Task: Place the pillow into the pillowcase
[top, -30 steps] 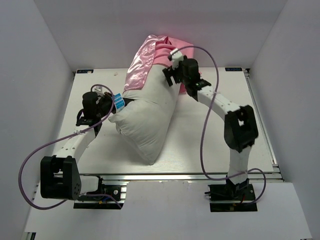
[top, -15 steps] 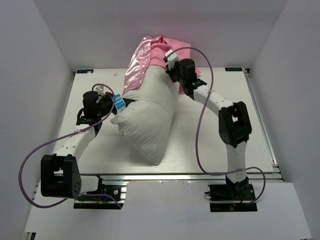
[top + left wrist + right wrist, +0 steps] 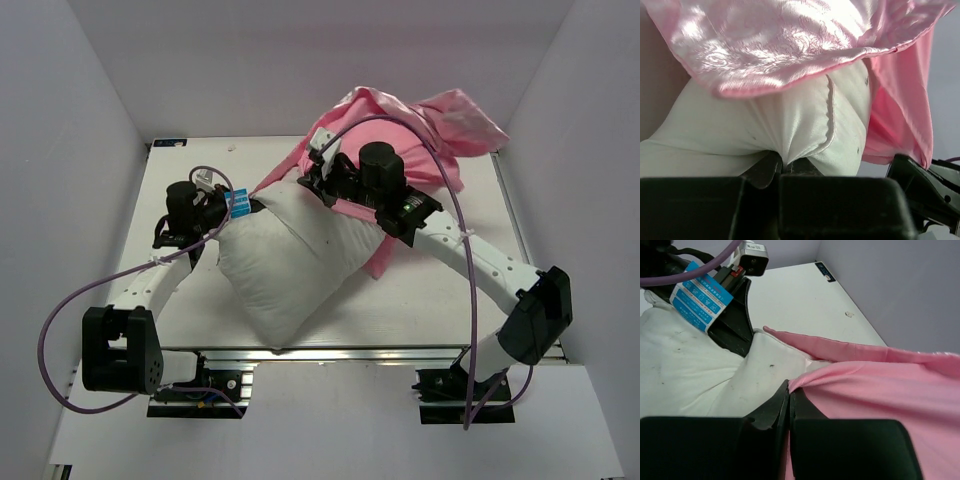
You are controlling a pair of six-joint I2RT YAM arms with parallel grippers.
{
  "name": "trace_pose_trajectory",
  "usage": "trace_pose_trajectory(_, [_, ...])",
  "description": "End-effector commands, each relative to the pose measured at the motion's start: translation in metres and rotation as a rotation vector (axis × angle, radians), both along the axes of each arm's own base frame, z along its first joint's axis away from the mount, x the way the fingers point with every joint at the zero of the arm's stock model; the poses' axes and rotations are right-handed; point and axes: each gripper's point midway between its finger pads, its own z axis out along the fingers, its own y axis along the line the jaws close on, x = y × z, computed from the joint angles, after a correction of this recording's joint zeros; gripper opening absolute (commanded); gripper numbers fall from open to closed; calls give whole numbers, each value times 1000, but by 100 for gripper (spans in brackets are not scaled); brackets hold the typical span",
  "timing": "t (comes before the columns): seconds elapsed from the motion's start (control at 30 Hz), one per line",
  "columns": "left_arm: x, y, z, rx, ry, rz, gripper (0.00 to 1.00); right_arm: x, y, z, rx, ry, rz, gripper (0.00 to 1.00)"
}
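step: case [image 3: 462, 110] to be drawn over pillow [image 3: 290, 265] | pillow: on table [image 3: 420, 300], only far end covered | left gripper [image 3: 785, 167]: pinched on pillow fabric | right gripper [image 3: 789, 392]: pinched on case | advice: case is best pulled low along pillow, with pillow held taut against it

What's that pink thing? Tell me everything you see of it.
The pillowcase is pink fabric, glossy with an embossed rose pattern on one face, matte on the other. Crumpled and puffed up, it drapes over the far end of the white pillow. The right pincer is shut on its edge.
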Motion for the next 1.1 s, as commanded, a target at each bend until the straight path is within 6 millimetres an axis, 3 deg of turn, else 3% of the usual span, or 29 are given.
trace_pose_trajectory(0.0, [2, 0, 46, -10, -173, 13, 0, -12, 16, 32, 91, 17, 58, 0])
trace_pose_trajectory(0.13, [2, 0, 65, -37, -216, 21, 0, 41, 2, -32, -21, 134, -87, 0])
trace_pose_trajectory(0.17, [2, 0, 74, -47, -236, 23, 0, 54, -10, -48, -51, 178, -132, 0])
trace_pose_trajectory(0.2, [3, 0, 78, -50, -245, 24, 0, 59, -16, -70, -104, 215, -160, 0])
trace_pose_trajectory(0.27, [4, 0, 83, -54, -255, 25, 0, 65, -27, -83, -142, 221, -192, 0])
trace_pose_trajectory(0.33, [6, 0, 79, -52, -247, 23, 0, 59, -33, -91, -178, 222, -180, 6])
trace_pose_trajectory(0.4, [6, 0, 67, -55, -218, 26, 0, 57, -41, -81, -184, 182, -187, 34])
trace_pose_trajectory(0.43, [6, 0, 66, -59, -223, 27, 0, 55, -46, -81, -191, 175, -199, 55])
trace_pose_trajectory(0.5, [5, 0, 62, -74, -207, 33, 0, 56, -61, -62, -179, 121, -257, 71])
trace_pose_trajectory(0.57, [6, 1, 63, -77, -213, 38, 0, 58, -76, -63, -197, 81, -322, 80])
trace_pose_trajectory(0.6, [8, 0, 64, -77, -213, 38, 0, 56, -84, -54, -200, 36, -339, 85])
trace_pose_trajectory(0.83, [12, 0, 66, -79, -220, 36, 0, 44, -126, -90, -301, 25, -409, 88])
trace_pose_trajectory(0.97, [12, 1, 56, -74, -198, 46, 0, 37, -157, -110, -335, 16, -480, 88])
trace_pose_trajectory(1.0, [12, 1, 55, -75, -200, 46, 0, 33, -165, -131, -370, 26, -491, 88])
trace_pose_trajectory(1.07, [11, 1, 47, -74, -182, 46, 0, 39, -180, -141, -403, -27, -558, 88])
